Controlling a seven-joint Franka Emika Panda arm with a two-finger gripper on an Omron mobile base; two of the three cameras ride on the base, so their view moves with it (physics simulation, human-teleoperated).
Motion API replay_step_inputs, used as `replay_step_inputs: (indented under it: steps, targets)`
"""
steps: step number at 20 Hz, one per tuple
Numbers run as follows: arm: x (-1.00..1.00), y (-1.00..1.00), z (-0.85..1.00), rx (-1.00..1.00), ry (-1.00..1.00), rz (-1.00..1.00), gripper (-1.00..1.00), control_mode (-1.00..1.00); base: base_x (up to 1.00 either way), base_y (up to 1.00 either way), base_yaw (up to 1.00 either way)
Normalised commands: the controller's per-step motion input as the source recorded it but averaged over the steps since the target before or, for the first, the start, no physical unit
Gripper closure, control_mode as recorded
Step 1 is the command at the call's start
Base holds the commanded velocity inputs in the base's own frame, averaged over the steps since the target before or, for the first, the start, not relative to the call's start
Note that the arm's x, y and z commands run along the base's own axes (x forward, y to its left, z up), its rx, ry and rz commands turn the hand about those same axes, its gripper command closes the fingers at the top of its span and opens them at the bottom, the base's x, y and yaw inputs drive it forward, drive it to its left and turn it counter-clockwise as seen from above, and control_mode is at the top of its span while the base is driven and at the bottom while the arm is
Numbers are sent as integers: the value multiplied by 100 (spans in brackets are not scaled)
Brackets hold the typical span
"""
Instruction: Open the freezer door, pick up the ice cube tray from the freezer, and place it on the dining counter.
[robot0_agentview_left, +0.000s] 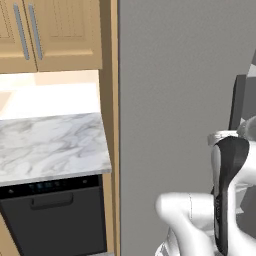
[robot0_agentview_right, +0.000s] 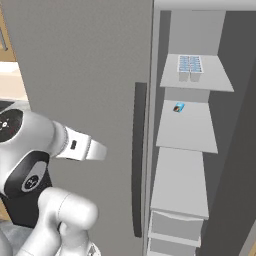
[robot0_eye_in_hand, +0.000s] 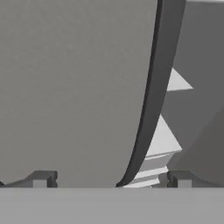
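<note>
The freezer door (robot0_agentview_right: 85, 75) is swung open to the right; a tall flat grey closed door with a long dark handle (robot0_agentview_right: 140, 160) is beside the freezer (robot0_agentview_right: 235, 130), whose dark inside shows. The ice cube tray (robot0_agentview_right: 190, 65), pale blue cells in a light rim, lies on the top shelf (robot0_agentview_right: 220, 80). In the hand view my gripper (robot0_eye_in_hand: 111, 180) is open, close in front of the closed door's face (robot0_eye_in_hand: 70, 87), with the curved handle (robot0_eye_in_hand: 153, 87) rising between its fingertips (robot0_eye_in_hand: 41, 179) and nothing held. The dining counter is out of view.
A small blue item (robot0_agentview_right: 179, 107) lies on the second shelf; lower shelves and a drawer (robot0_agentview_right: 175, 225) sit below. Left of the closed door are a small marble top (robot0_agentview_left: 50, 145) over a black appliance (robot0_agentview_left: 55, 215) and wood cabinets (robot0_agentview_left: 55, 30). My arm (robot0_agentview_right: 30, 155) stands before the closed door.
</note>
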Motion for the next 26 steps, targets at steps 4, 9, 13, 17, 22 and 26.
replay_step_inputs:
  steps: [4,9,13,17,22,26]
  targets:
    - [-27,63,8,4,9,25,-100,-100,0,0,0]
    - [-20,32,9,4,4,9,-100,-100,0,0,0]
    - [-3,9,6,2,4,0,-100,-100,0,0,0]
    - [0,38,1,0,9,3,-100,-100,0,0,0]
    - [0,44,0,0,9,0,-100,-100,0,0,0]
    - [0,5,2,0,5,0,-100,-100,0,0,0]
